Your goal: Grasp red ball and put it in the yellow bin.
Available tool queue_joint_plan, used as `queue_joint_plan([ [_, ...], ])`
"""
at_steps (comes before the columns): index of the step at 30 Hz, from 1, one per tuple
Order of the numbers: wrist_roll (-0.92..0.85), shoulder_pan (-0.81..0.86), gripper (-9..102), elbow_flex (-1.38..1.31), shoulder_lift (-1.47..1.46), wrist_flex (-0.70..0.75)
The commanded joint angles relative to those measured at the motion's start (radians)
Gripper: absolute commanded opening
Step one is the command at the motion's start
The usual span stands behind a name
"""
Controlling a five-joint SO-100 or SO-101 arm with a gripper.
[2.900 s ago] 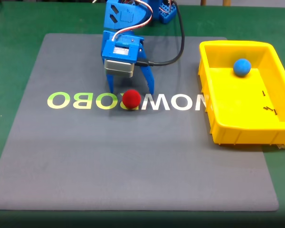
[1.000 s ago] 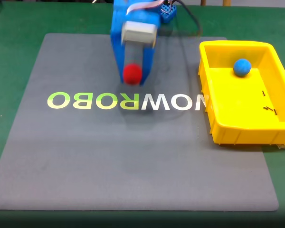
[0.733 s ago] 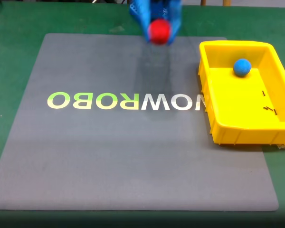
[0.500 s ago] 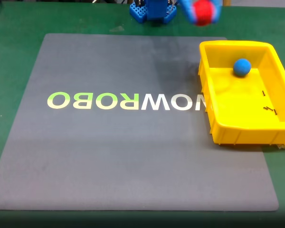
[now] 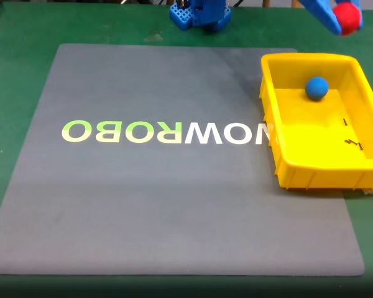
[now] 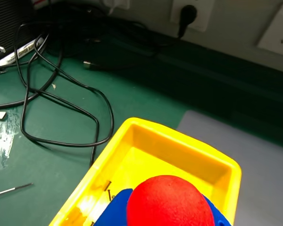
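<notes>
The tool (image 5: 343, 17) is gripping the red ball (image 5: 347, 15), holding it in the air at about 1 o'clock in the fixed view, just beyond the far wall of the yellow bin (image 5: 280, 149). In the wrist view the red ball (image 6: 170, 201) is hanging above the yellow bin (image 6: 118, 141). A blue ball (image 5: 316, 87) is lying inside the bin. The grasp looks done; what is left is centring over the bin and releasing.
</notes>
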Motion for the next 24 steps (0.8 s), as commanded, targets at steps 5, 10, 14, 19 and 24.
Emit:
queue_joint_plan([
  [5,0.02,-0.029,0,-0.025,-0.021,-0.048],
  [10,0.028,-0.023,19,-0.028,-0.031,-0.054],
  [14,0.034,-0.012,28,-0.029,-0.031,-0.054],
  [19,0.038,0.002,31,-0.029,-0.028,-0.054],
  [24,0.037,0.009,32,-0.031,-0.025,-0.051],
])
